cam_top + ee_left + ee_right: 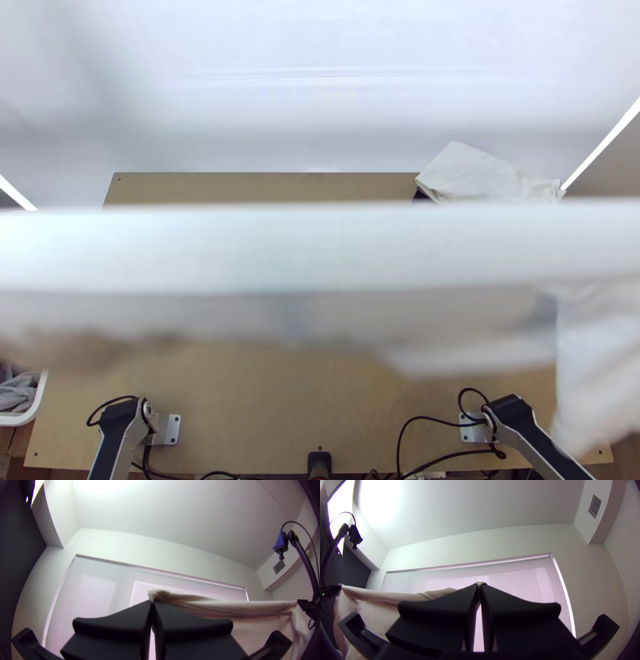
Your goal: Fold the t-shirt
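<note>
T-shirt (320, 248) blurred; hides much of table (240, 416); gripped parts hidden between fingers (113, 626).

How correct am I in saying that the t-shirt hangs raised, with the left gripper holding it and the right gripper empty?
The right gripper isn't empty: the right wrist view shows its jaws shut on the t-shirt. The rest stands: the t-shirt hangs raised, and the left gripper holds it.

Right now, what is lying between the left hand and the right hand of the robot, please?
The t-shirt is there, with its upper edge stretched from the left hand to the right hand, as both wrist views show.
</note>
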`<action>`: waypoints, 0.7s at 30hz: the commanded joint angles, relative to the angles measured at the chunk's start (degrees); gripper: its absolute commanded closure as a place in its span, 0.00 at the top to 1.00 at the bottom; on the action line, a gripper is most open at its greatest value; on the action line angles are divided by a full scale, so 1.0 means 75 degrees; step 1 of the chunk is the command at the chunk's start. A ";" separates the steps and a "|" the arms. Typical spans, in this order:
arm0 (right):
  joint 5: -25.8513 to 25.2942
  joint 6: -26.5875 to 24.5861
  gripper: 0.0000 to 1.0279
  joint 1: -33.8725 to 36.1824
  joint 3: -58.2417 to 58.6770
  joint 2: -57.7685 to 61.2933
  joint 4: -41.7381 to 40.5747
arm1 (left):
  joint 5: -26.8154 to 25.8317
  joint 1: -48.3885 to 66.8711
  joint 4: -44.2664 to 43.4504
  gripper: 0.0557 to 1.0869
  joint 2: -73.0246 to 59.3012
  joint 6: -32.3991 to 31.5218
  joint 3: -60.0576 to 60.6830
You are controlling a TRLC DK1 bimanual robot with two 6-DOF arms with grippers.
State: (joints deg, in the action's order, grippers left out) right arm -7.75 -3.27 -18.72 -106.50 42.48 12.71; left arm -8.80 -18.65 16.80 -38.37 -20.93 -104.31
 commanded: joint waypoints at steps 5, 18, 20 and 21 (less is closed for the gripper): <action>-0.0690 0.0682 0.03 -0.0164 0.3090 -0.1000 -0.0159 | 0.0036 -0.0020 0.0749 0.03 0.0557 -0.0174 0.2858; -0.0490 0.2557 0.03 -0.0223 0.9653 -0.2054 -0.1132 | -0.1136 0.0589 0.0573 0.03 0.1413 0.0130 0.7943; -0.0385 0.2721 0.03 -0.0211 1.0004 -0.1726 -0.1495 | -0.1136 0.0683 0.0210 0.03 0.1261 0.0177 0.8365; -0.0385 0.2791 0.03 -0.0141 1.0133 -0.1445 -0.1812 | -0.1112 0.0730 -0.0001 0.03 0.1120 0.0236 0.8541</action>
State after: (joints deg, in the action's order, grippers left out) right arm -9.63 14.90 -20.60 -32.84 28.91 4.86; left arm -18.04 -13.69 21.47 -28.51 -20.32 -43.31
